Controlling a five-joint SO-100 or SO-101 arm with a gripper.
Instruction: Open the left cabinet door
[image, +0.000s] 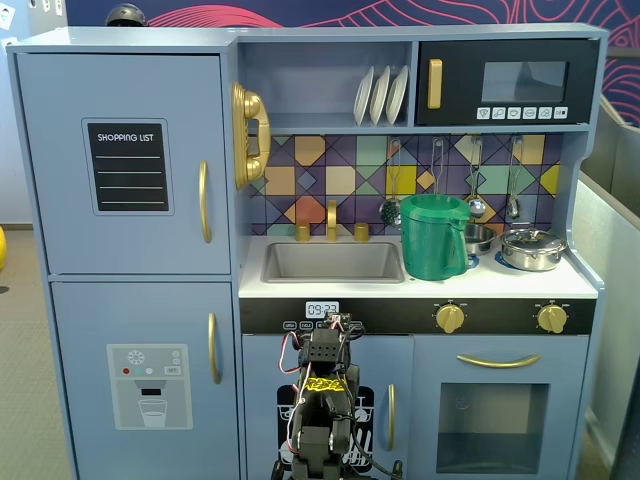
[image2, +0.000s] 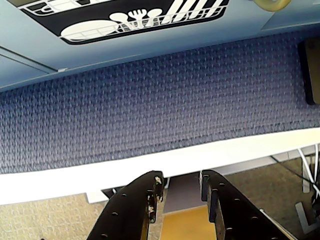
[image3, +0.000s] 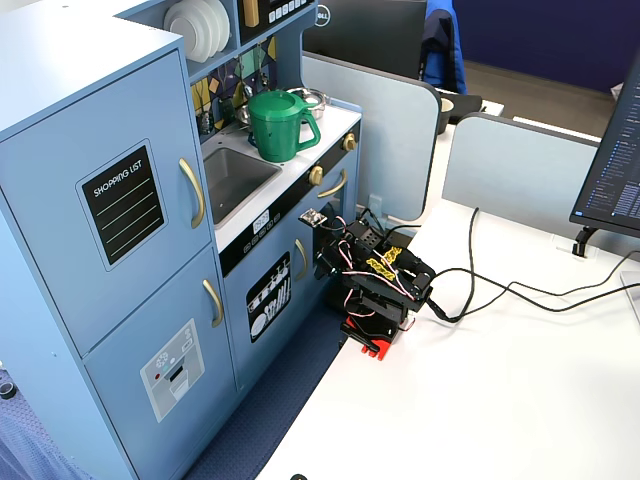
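The left cabinet door (image: 60, 200) is light blue with a black "SHOPPING LIST" panel (image: 127, 167) and a curved gold handle (image: 204, 201). It stands shut at the upper left of the toy kitchen. It also shows in the other fixed view (image3: 160, 130), with its handle (image3: 193, 192). My arm (image: 325, 390) is folded low in front of the small dishwasher door (image: 375, 360), well below and right of the handle. In the wrist view my gripper (image2: 181, 177) points down over the table edge, jaws apart and empty.
A blue door with a dispenser graphic (image: 150, 385) sits below the left door. A gold toy phone (image: 250, 135) hangs just right of the handle. A green pitcher (image: 434, 236) stands by the sink (image: 332, 262). A blue mat (image2: 150, 100) lies along the cabinet base. Cables (image3: 480, 290) trail across the white table.
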